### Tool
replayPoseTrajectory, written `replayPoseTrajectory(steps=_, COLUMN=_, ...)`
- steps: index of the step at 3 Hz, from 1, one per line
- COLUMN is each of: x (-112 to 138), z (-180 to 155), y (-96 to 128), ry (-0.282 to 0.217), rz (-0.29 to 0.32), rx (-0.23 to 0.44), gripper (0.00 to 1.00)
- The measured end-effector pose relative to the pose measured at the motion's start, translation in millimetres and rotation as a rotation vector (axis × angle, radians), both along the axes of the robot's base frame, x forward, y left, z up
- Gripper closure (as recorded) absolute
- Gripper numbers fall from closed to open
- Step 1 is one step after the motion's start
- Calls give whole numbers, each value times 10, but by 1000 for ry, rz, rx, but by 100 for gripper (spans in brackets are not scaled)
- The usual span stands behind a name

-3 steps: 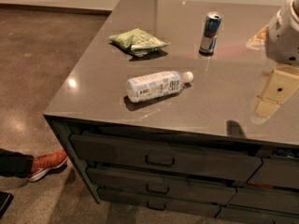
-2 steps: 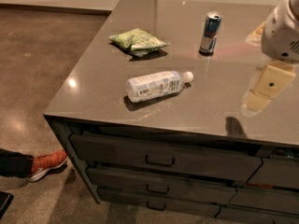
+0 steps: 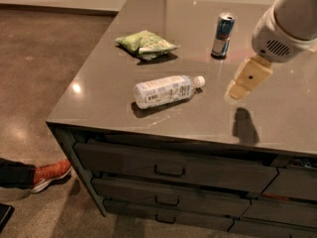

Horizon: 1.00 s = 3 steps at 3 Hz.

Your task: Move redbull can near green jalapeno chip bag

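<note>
Your gripper (image 3: pixel 238 87), a cream-coloured piece under the round white housing of the arm (image 3: pixel 282 26), hangs above the right part of the desk (image 3: pixel 99 98). It points down and to the left. Whether it is spread or closed you cannot tell from this view, and it holds nothing that you can see. Its dark shadow (image 3: pixel 246 125) falls on the grey desk top just below it, toward the front edge.

The slim blue-and-silver redbull can (image 3: pixel 223 35) stands upright behind the gripper and a little to its left, near it but apart from it. Nothing touches the can.

Further to the left, the clear plastic water bottle (image 3: pixel 168 90) with a white cap lies on its side in the middle of the desk, and the cap points toward the gripper.

The small crinkled light-green jalapeno chip bag (image 3: pixel 146 44) lies flat behind the bottle, near the left edge of the desk. It is well apart from the can.

Under the desk top you see dark drawers with metal handles (image 3: pixel 168 171). On the brown floor at the lower left there is an orange-red shoe (image 3: pixel 49 175).
</note>
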<state>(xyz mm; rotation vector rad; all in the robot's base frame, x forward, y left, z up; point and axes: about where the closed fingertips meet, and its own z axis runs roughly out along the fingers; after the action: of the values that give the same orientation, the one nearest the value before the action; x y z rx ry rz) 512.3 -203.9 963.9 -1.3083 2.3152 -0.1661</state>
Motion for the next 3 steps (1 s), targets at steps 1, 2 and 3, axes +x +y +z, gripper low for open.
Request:
replayPoseTrajectory(steps=1, x=262, z=-45, y=6, ry=-24, rz=-98, rx=35, gripper=0)
replayPoseTrajectory(steps=2, x=290, z=-45, y=9, ry=-25, rz=-129, rx=49, gripper=0)
replayPoseTrajectory(steps=3, x=290, z=-45, y=9, ry=-25, rz=-129, rx=49, gripper=0)
